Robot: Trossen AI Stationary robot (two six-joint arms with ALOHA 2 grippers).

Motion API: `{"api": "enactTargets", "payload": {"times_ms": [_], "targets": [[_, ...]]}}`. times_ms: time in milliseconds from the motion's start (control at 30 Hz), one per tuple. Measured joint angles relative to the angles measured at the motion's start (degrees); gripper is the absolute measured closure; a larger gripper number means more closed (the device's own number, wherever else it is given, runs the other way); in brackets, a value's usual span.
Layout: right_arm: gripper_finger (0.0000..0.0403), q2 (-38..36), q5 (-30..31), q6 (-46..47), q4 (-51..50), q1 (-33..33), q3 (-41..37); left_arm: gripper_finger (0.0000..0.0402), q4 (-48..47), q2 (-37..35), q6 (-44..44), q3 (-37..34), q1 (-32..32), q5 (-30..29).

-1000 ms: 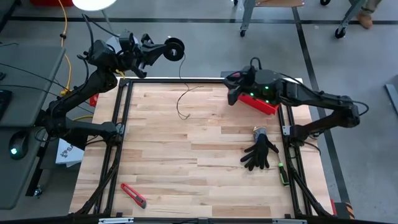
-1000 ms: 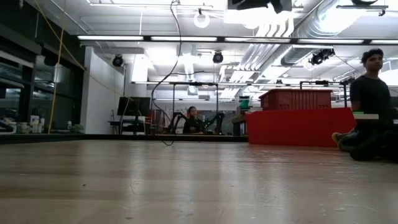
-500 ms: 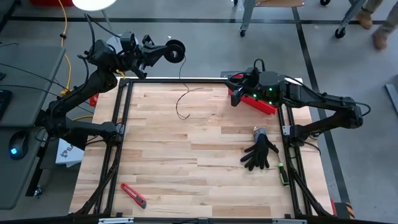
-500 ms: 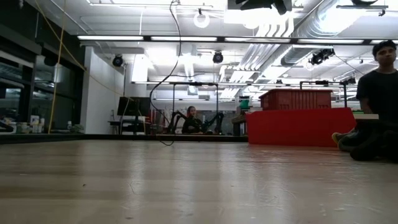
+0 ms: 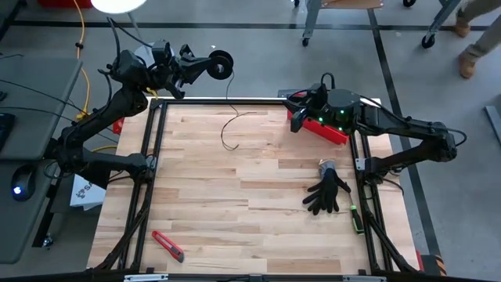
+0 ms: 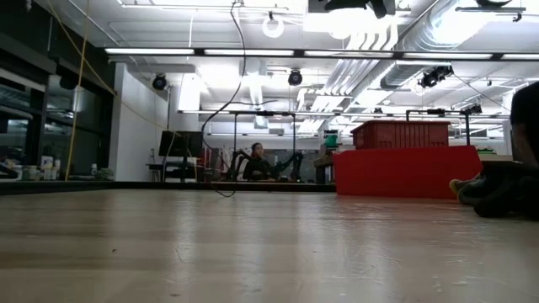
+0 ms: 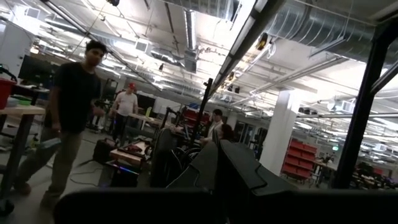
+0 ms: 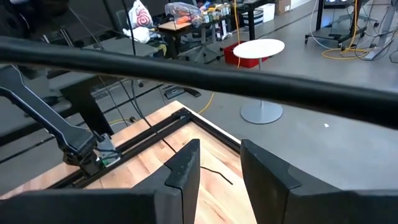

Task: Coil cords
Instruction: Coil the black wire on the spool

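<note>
The left claw (image 5: 210, 64) is raised past the far-left corner of the pale wooden plank worktop (image 5: 250, 196), its 2 fingers pressed together on the small round black spool (image 5: 221, 63). From the spool the very thin dark cord (image 5: 228, 125) drops to the worktop and lies in a loose curl near the far edge, left of centre. A red utility knife (image 5: 167, 245) lies at the near-left corner. To the right, the right claw (image 5: 295, 106) hovers over the far edge beside a red plastic bin (image 5: 329, 131), its 2 dark fingers (image 8: 183, 177) spread a little with nothing between them. A black work glove (image 5: 326, 190) lies near the right edge.
</note>
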Motion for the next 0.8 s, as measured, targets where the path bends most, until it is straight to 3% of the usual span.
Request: {"api": "enactTargets", "payload": {"times_ms": [567, 800], "targets": [[0.0295, 0.00, -0.02, 0.00, -0.13, 0.00, 0.00, 0.0398, -0.30, 0.00, 0.00, 0.00, 0.00, 0.28], [0.0295, 0.00, -2.07, 0.00, -0.16, 0.00, 0.00, 0.0398, -1.30, -0.07, -0.14, 0.00, -0.02, 3.83]]}}
